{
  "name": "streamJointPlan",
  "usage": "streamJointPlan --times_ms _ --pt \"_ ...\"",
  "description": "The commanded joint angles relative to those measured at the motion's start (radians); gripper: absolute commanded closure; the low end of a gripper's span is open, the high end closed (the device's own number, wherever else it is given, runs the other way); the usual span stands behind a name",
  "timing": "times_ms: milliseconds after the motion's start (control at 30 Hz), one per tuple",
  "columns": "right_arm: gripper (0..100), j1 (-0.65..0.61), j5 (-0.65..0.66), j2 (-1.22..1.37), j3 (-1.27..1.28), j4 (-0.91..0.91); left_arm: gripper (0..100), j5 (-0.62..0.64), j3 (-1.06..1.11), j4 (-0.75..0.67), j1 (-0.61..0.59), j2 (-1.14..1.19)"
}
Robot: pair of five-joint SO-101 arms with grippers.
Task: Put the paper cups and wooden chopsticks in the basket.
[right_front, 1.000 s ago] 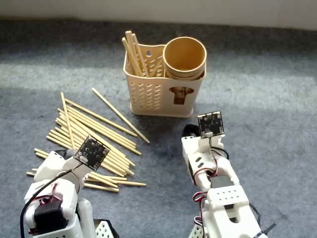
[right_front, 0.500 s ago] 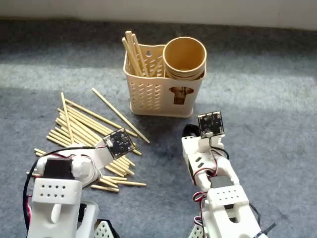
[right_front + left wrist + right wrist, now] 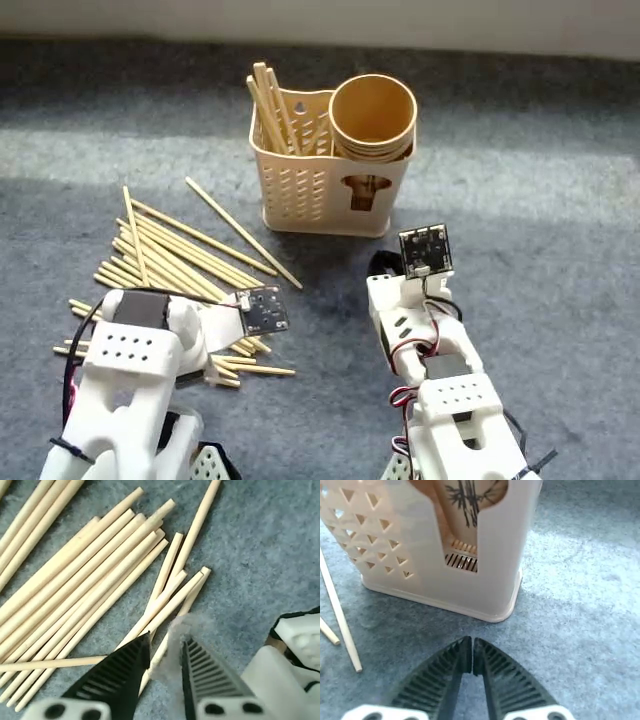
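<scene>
A grey, carpet-like tabletop (image 3: 540, 150) carries everything. Two white arms sit at its near edge. The left arm (image 3: 130, 390) leans over the loose sticks, and the right arm (image 3: 440, 370) points toward the basket.

The cream basket (image 3: 310, 190) with perforated walls stands upright at the far middle of the tabletop, well apart from the left arm and near the right one. Between the basket and the left arm lies a fanned pile of loose wooden chopsticks (image 3: 170, 255), most of them roughly parallel and touching one another. One chopstick (image 3: 243, 232) lies apart from the pile, slanting toward the basket's base.

The stacked paper cups (image 3: 372, 115) stand upright in the right side of the basket, mouth up. A bundle of chopsticks (image 3: 270, 105) leans in the basket's left side, its ends rising above the rim.

The left gripper (image 3: 165, 652) hangs low over the near end of the pile. Its black fingers (image 3: 127, 672) are narrowly parted, grasping nothing, with a chopstick end and a tuft of grey fluff (image 3: 172, 630) in the gap.

The right gripper (image 3: 471, 655) sits just above the tabletop in front of the basket's near wall. Its fingers (image 3: 495, 675) are clenched together with nothing between them.
</scene>
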Motion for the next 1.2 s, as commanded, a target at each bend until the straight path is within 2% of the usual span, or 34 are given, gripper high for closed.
streamJointPlan --times_ms 0,167,467,700,800,1167 --pt "97.5 0.012 0.011 -0.015 -0.013 0.002 90 -0.011 0.033 -0.066 0.054 0.005" --pt "97.5 0.012 0.011 -0.015 -0.013 0.002 90 -0.012 0.163 -0.227 0.061 0.005" --pt "97.5 0.012 0.011 -0.015 -0.013 0.002 91 -0.006 0.226 -0.322 0.056 0.001" --pt "97.5 0.012 0.011 -0.015 -0.013 0.002 99 0.046 0.209 -0.315 0.062 -0.002" --pt "97.5 0.012 0.011 -0.015 -0.013 0.002 99 0.048 0.188 -0.308 0.059 -0.002" --pt "97.5 0.012 0.011 -0.015 -0.013 0.002 99 0.049 0.008 -0.112 0.061 -0.002"
